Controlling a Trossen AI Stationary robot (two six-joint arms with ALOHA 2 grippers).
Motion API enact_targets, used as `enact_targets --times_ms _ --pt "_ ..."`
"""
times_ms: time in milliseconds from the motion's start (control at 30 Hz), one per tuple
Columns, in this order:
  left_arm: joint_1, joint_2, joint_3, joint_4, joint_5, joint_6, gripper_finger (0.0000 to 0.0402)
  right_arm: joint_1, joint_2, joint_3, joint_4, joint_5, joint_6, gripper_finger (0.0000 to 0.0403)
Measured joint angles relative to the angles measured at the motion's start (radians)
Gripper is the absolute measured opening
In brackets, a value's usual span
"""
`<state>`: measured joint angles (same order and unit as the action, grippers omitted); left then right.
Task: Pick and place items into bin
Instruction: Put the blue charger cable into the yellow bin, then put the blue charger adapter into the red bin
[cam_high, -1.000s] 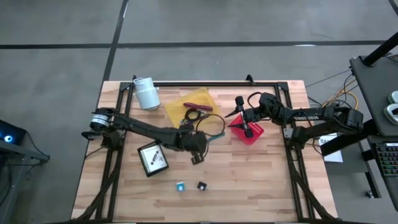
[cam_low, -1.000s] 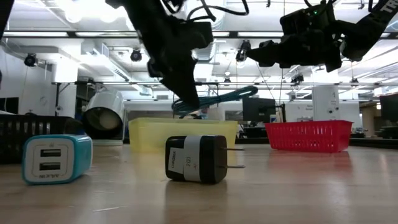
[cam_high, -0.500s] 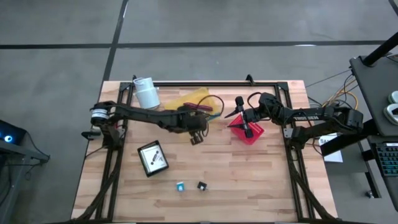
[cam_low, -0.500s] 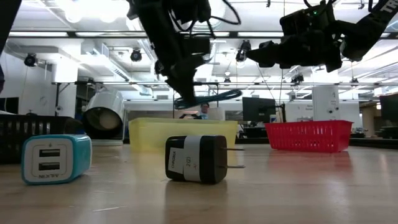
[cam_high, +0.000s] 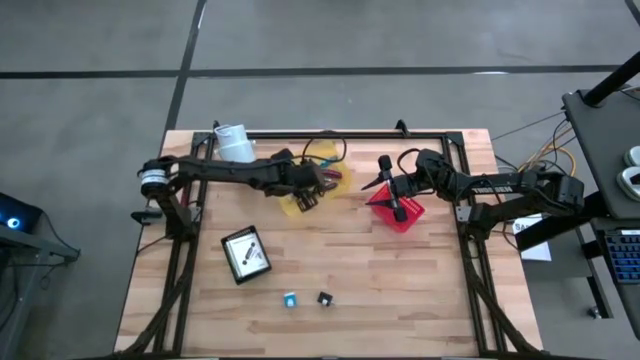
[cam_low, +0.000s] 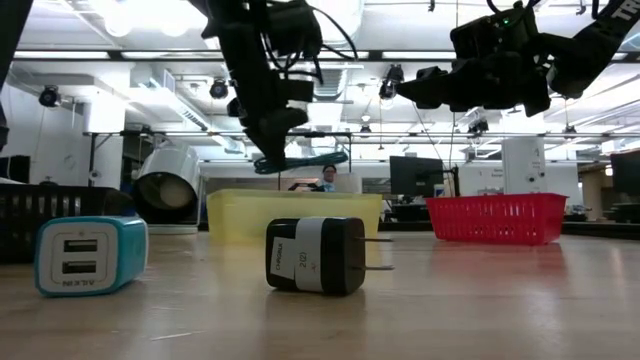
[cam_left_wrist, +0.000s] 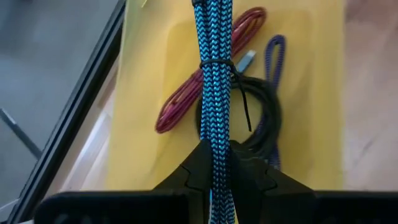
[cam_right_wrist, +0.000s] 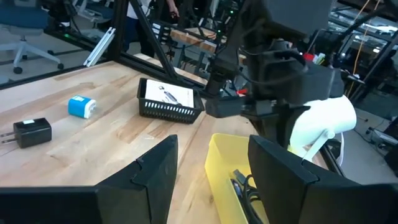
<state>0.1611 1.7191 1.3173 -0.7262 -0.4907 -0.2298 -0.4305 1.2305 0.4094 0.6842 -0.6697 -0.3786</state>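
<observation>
My left gripper (cam_high: 308, 190) (cam_left_wrist: 216, 155) hangs over the yellow bin (cam_high: 300, 205) (cam_low: 295, 212), shut on a teal braided cable bundle (cam_left_wrist: 214, 62) (cam_low: 305, 160). A red cable (cam_left_wrist: 186, 99), a black coiled cable (cam_left_wrist: 264, 115) and a purple cable (cam_left_wrist: 277, 56) lie in the bin. A black tray with white cards (cam_high: 245, 255) rests flat on the table. A blue charger (cam_high: 290, 299) (cam_low: 90, 255) and a black charger (cam_high: 324, 298) (cam_low: 315, 255) lie near the near edge. My right gripper (cam_high: 388, 192) (cam_right_wrist: 214, 155) waits open above the red basket (cam_high: 400, 212). My left gripper pinches the teal cable bundle between its two fingers near one end of the bundle (cam_left_wrist: 216, 140), several strands together. The bundle runs out lengthwise beyond the fingertips, past a black tie (cam_left_wrist: 217, 63). It is lifted clear above the yellow bin, roughly level in the low view.
A white roll (cam_high: 235, 145) (cam_low: 168, 180) stands near the far left corner, close to the left arm. The red basket (cam_low: 495, 218) sits right of the yellow bin. Bare wood lies between the tray and the right frame rail (cam_high: 470, 260).
My left gripper has carried the teal cable from the table's middle toward the far edge and somewhat left, from beside the yellow bin to over it. The cable has stayed lifted clear, its free end swinging along. The right arm has kept still.
</observation>
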Motion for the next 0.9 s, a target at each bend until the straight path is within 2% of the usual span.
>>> enact_targets --times_ms 433,900 --pt "0.045 0.005 -0.018 -0.041 -0.016 0.000 0.0027 0.000 0.000 0.000 0.000 0.000 -0.011 0.0183" --pt "0.046 0.005 -0.018 -0.042 -0.016 0.000 0.0105 0.000 0.000 0.000 0.000 0.000 -0.014 0.0183"
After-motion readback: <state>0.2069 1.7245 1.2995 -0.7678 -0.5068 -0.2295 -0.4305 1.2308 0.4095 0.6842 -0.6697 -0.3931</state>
